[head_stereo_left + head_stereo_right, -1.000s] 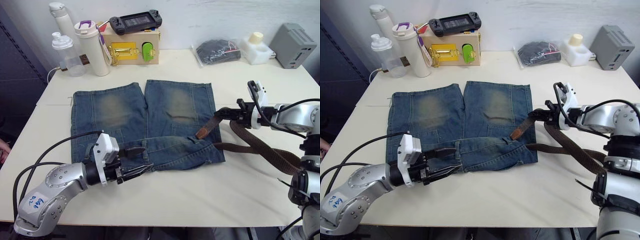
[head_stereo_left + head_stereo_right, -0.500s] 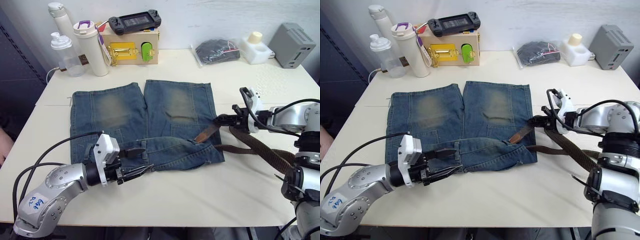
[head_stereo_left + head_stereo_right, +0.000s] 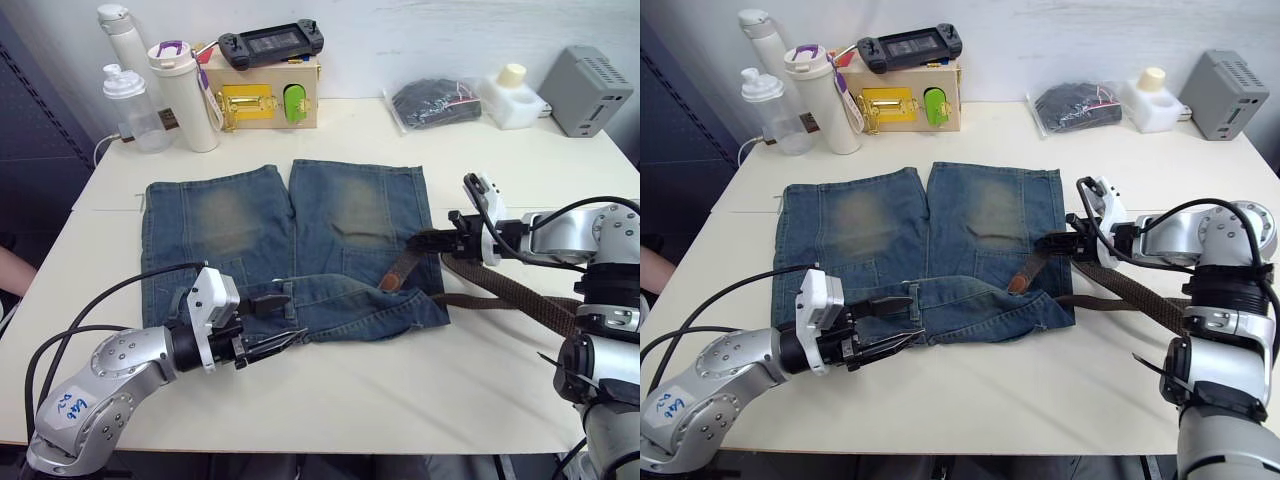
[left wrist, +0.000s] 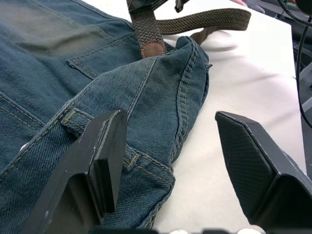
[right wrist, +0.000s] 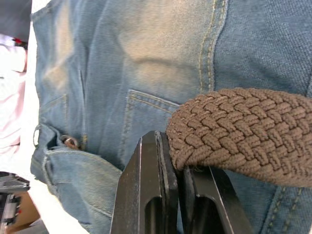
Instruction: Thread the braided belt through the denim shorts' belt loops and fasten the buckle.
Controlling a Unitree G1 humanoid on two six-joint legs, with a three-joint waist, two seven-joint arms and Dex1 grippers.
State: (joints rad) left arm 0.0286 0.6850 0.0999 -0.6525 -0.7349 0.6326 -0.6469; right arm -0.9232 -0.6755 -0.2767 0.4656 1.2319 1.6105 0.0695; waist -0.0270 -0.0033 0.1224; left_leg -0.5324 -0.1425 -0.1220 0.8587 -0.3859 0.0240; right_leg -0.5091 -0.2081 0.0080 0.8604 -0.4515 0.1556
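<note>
The denim shorts lie flat in the middle of the desk, legs toward the far edge and the waistband folded over toward the near edge. The left claw is spread at the waistband's near left end, one finger on the cloth beside a belt loop. The right claw pinches the braided belt at the shorts' right edge; its leather tip rests on the denim and the strap trails toward the desk's right edge.

Lab, cluttered test table, latch box
</note>
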